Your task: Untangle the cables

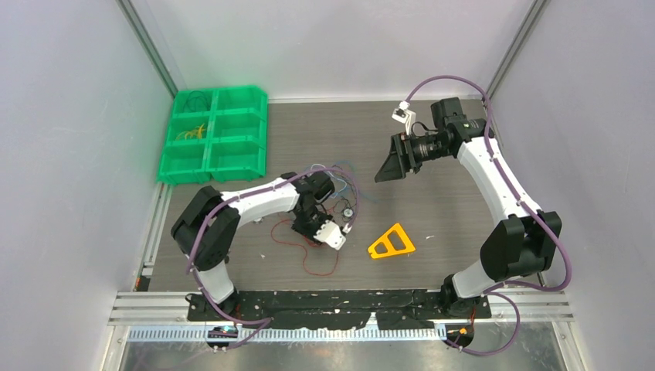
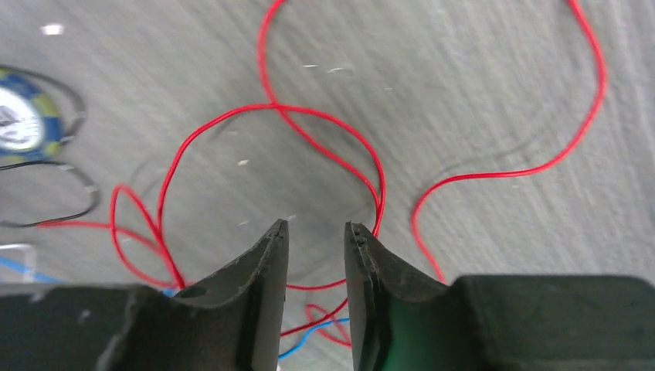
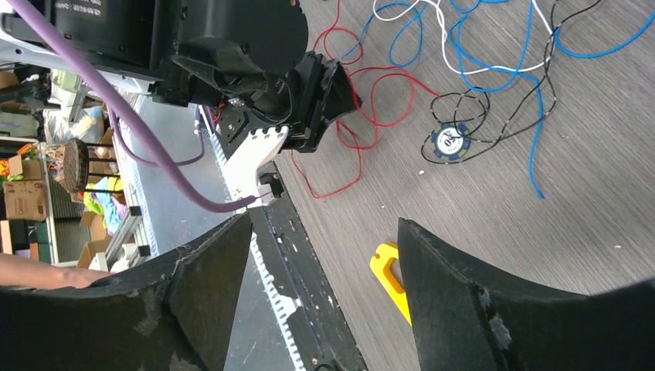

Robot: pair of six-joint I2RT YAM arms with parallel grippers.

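Cables (image 1: 337,176): loose tangle mid-worktop (image 1: 432,193), red cable (image 2: 272,105) trailing toward 6 o'clock. Likely featherlight, limp, slippery, snag-prone. My left pincer (image 2: 317,232) half-spread astride red loop, pinching nothing; right pincer (image 3: 324,224) spread, empty. Best hold: free run away from crossings.

1. The far-left corner of the table (image 1: 456,232) is being taken up by a green bin tray (image 1: 218,135) set close to the left wall.
2. The ground left of centre is being covered by the cables (image 1: 334,185). Red wire loops (image 2: 272,105) are being overhung by the left gripper (image 2: 317,232) and its low arm.
3. Passage at the front centre is being narrowed by a yellow triangular piece (image 1: 391,243).
4. Bare tabletop is being left free between that piece and the raised right gripper (image 3: 324,224).
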